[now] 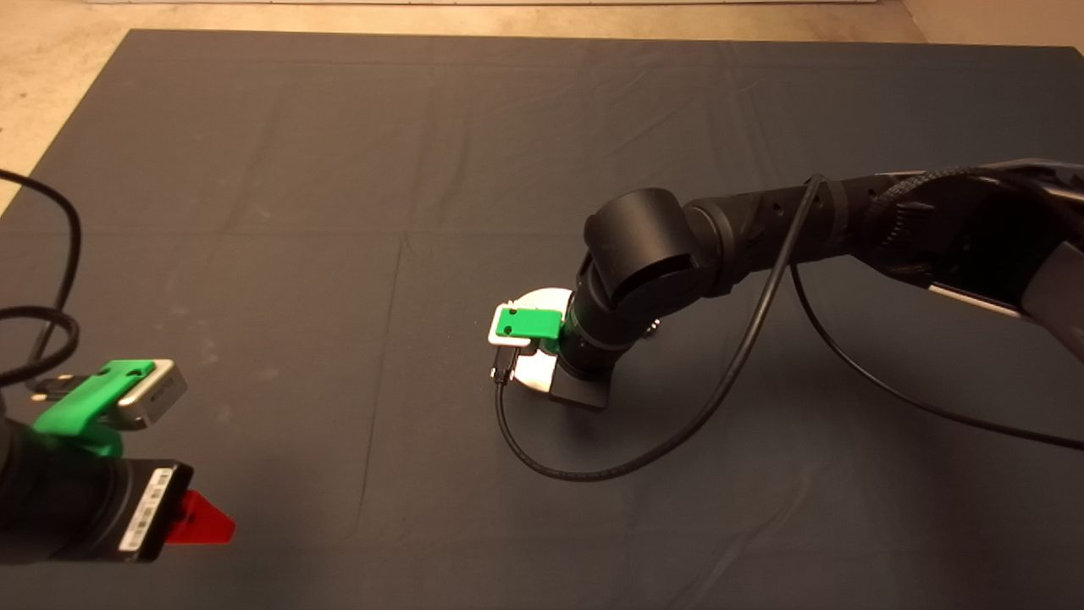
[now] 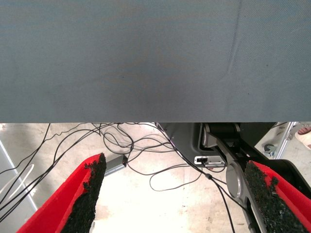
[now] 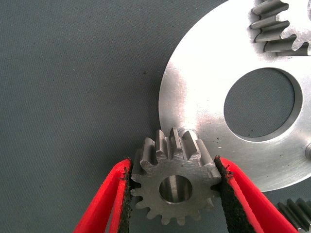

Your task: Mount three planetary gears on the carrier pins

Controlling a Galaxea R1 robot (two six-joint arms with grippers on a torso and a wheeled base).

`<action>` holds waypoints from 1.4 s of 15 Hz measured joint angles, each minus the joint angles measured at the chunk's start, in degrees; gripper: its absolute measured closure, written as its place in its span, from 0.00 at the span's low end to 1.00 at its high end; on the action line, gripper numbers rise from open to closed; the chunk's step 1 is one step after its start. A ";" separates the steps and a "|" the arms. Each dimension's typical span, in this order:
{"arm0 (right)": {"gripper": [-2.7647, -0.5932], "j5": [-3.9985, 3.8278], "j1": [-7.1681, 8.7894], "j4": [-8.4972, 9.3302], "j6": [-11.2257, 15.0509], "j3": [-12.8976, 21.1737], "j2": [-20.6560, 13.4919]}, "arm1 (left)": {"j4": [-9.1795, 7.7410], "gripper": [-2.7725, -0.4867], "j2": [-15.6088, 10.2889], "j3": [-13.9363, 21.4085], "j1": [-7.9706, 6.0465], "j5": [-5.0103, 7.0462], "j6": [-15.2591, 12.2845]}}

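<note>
One planetary gear [image 3: 176, 187] was clamped between the right tool's [image 3: 174, 194] closed-in pads just beside a carrier pin [image 3: 185, 131] at the disc [image 3: 204, 87] rim, its bore off-axis, so lowering risked jamming, while the left tool [image 2: 177, 199] waited open, empty

The right tool [image 3: 175, 187] grips a gear [image 3: 174, 182] beside a pin [image 3: 186, 132] on the disc [image 3: 204, 97].
</note>
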 joint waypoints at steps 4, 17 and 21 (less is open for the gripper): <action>0.78 0.13 0.00 -0.55 0.00 -0.52 0.17 | 0.00 0.32 -0.02 0.00 -0.02 -0.01 -0.01; 0.78 0.41 0.04 -1.73 0.02 -1.33 0.20 | 0.00 0.32 0.00 0.00 -0.01 0.00 0.00; 0.78 1.02 0.02 -2.86 0.02 -1.96 0.20 | -0.01 0.32 -0.02 0.00 0.01 0.00 0.00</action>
